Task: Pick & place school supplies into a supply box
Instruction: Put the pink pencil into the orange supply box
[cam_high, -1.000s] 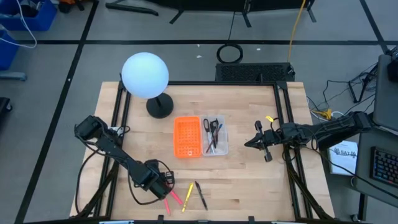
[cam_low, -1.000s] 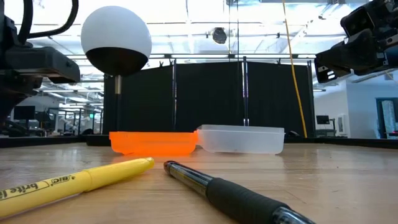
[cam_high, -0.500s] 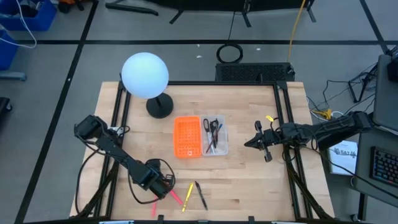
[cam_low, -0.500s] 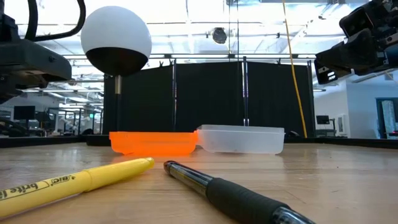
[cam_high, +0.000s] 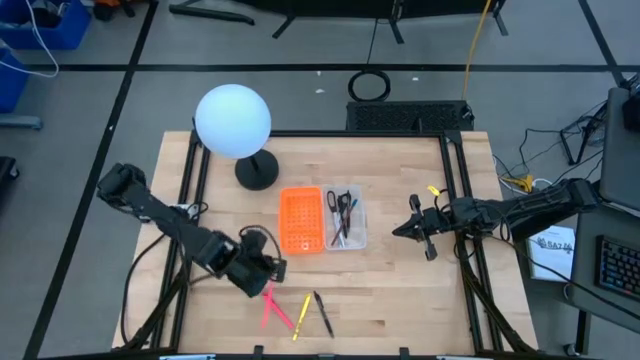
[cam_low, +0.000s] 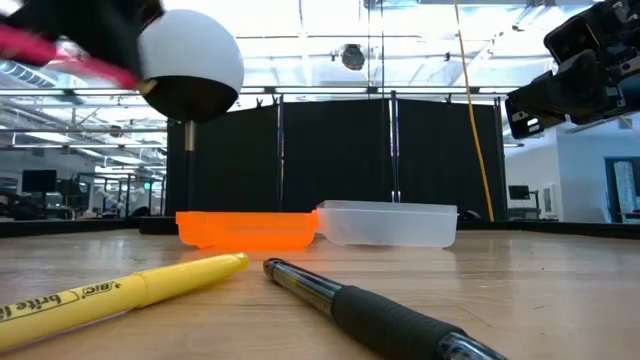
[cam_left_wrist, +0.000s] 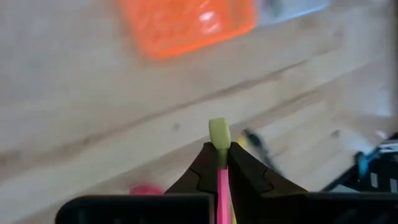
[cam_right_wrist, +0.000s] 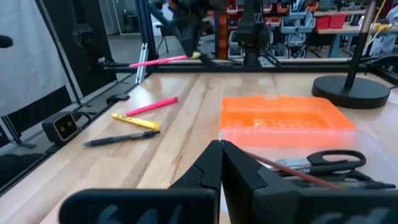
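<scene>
My left gripper (cam_high: 264, 279) hangs above the near left part of the table, shut on a pink pen (cam_right_wrist: 158, 60) with a yellow-green tip (cam_left_wrist: 218, 133). A second pink pen (cam_right_wrist: 151, 106), a yellow one (cam_low: 120, 290) and a dark pen (cam_low: 370, 310) lie flat on the wood near the front edge. The clear supply box (cam_high: 346, 220) at mid-table holds black-handled scissors (cam_right_wrist: 329, 160) and some pens. My right gripper (cam_high: 402, 230) is shut and hovers to the right of the box, holding nothing. My left gripper pinches the pink pen between its two fingers close to its yellow-green tip, on the pink barrel (cam_left_wrist: 221, 177). The tip sticks out past the fingertips and the barrel runs back under the wrist. The fingers slant down from above. The pen hangs almost level, lifted clear of the table.
A bright orange perforated tray (cam_high: 301, 220) sits against the clear box's left side. A lamp with a white globe (cam_high: 233, 120) and a dark round foot (cam_high: 257, 172) stands at the far left. Black rails (cam_high: 190, 200) frame the tabletop.
My left gripper has taken hold of one pink pen near the front edge and risen with it, going up and toward the far edge, closer to the orange tray. The pen is now lifted clear of the wood. The other pens have stayed in place.
</scene>
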